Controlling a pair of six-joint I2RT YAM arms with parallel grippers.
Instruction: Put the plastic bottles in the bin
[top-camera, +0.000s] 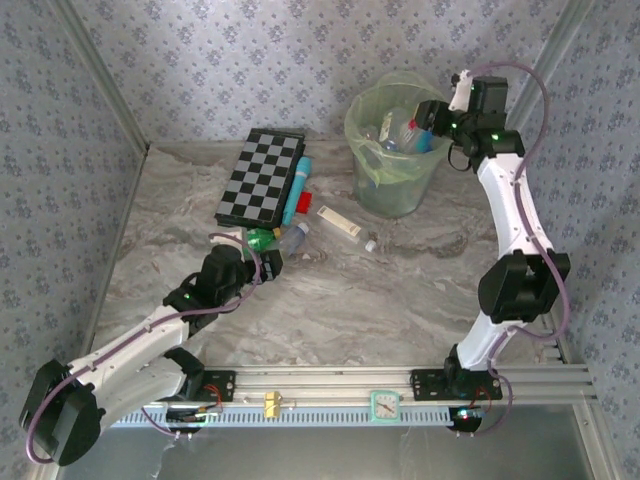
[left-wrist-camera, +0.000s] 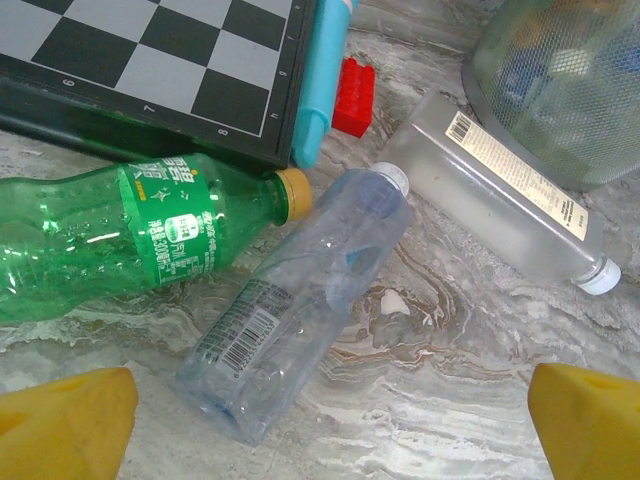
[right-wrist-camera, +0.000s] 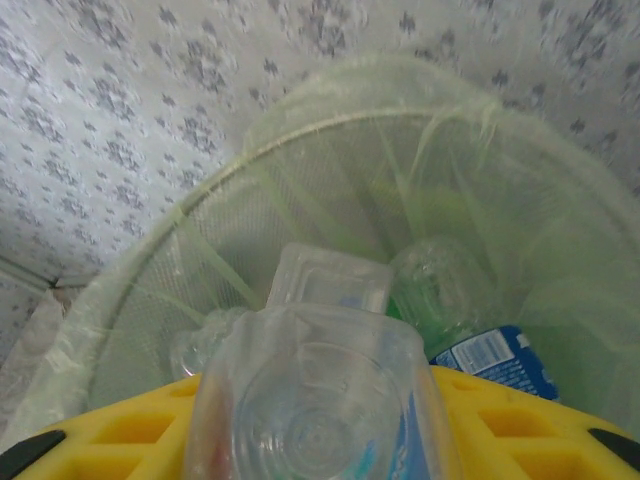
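right hand (right-wrist-camera: 320, 425) gripping clear square bottle (right-wrist-camera: 318, 385) over bin (top-camera: 395, 188), blue-labelled bottle (right-wrist-camera: 495, 358) inside | left hand (left-wrist-camera: 320, 415) jaws wide, above green bottle (left-wrist-camera: 120, 240) and crumpled clear bottle (left-wrist-camera: 300, 320) lying side by side on bench (left-wrist-camera: 450, 390) by checkerboard (left-wrist-camera: 150, 60) | flat white-capped bottle (left-wrist-camera: 505, 200) nearer bin

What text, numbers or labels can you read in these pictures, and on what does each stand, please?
"6", "7", "8": checkerboard border.
Green bottle label: Chinese characters, too blurred to read.
Clear bottle and square bottle labels: barcodes, print too small.
Blue label in bin: barcode, unreadable.
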